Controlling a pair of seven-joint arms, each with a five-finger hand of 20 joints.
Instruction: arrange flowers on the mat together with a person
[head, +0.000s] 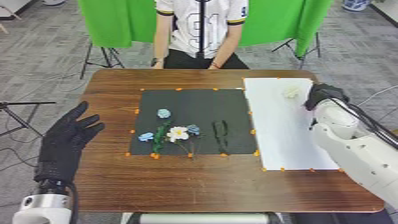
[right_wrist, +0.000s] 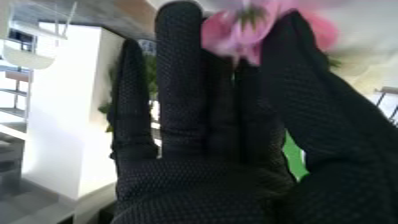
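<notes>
Black fabric-gloved right hand (right_wrist: 200, 185), fingers pinching a pink artificial flower (right_wrist: 222, 36); blue and white blooms (head: 179, 133) down on the dark mat (head: 191, 101), this one's to go!

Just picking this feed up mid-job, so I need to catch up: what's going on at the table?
The robot's right hand has a pink flower pinched between thumb and fingers, at the right edge of the white sheet. A pale flower lies on that sheet. On the dark mat are blue flowers, a white flower and some greenery. The left hand is open by the table's left edge.
</notes>
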